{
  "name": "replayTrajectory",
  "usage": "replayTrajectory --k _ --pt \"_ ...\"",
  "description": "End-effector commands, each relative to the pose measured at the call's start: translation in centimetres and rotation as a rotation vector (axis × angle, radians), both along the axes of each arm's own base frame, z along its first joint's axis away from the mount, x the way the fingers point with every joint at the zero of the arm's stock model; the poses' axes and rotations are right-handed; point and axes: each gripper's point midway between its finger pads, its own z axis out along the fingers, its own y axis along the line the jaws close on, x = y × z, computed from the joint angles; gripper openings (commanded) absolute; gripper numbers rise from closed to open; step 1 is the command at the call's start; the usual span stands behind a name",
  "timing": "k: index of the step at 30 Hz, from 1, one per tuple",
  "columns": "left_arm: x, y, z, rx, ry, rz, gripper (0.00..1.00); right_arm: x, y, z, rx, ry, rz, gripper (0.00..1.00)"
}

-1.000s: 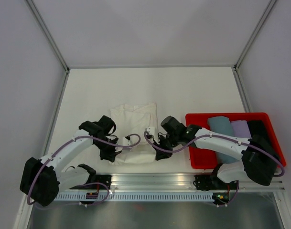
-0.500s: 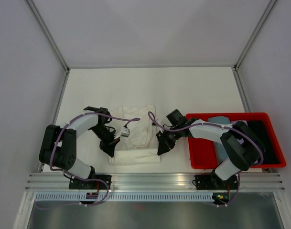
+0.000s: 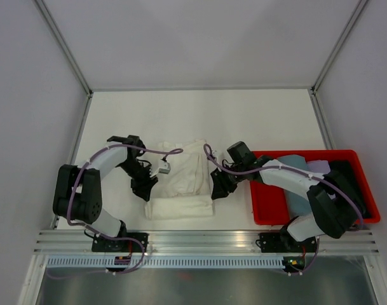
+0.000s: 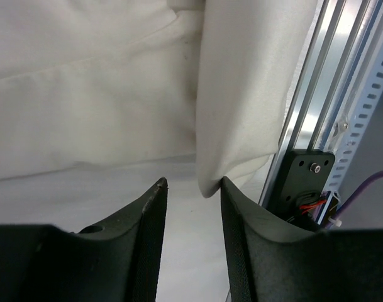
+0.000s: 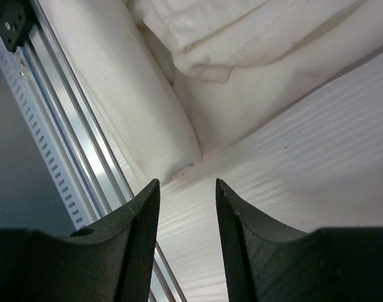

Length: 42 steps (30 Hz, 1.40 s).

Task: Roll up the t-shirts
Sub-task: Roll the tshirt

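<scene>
**Both claws sit open at the ends of the roll**

Since half a second ago both claws have crept a little farther up the table, away from the rail. The left gripper (image 3: 144, 188) now sits just beside the left end of the t-shirt (image 3: 180, 173), and the right gripper (image 3: 218, 188) just beside its right end.

The cream shirt lies on the white table (image 3: 244, 121) between the two arms. Its near part is wound into a plump roll (image 3: 180, 208) parallel to the aluminium rail (image 3: 206, 240), and the rest is bunched in loose folds behind it.

From the left wrist, the left gripper (image 4: 192, 185) has its fingers parted with nothing between them, and the roll's end (image 4: 235, 113) is just past the tips. The right gripper (image 5: 186, 184) is likewise spread and empty, with the other end (image 5: 147, 107) just ahead.

A red bin (image 3: 269, 222) stands to the right, holding folded blue-grey, lilac and black cloth.
</scene>
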Motion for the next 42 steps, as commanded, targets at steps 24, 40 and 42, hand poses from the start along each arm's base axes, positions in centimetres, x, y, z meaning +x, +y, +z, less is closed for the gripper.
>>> replayTrajectory --k 24,40,42 --pt "-1.3 -0.5 0.2 0.091 0.027 0.411 0.42 1.0 2.5 2.9 0.279 -0.055 -0.329 0.5" --pt "0.4 -2.2 0.0 0.079 -0.046 0.381 0.02 0.1 2.3 0.0 0.245 0.025 -0.348 0.27" --pt "1.5 -2.1 -0.1 0.083 -0.093 0.398 0.02 0.9 2.7 0.4 0.266 0.003 -0.36 0.01"
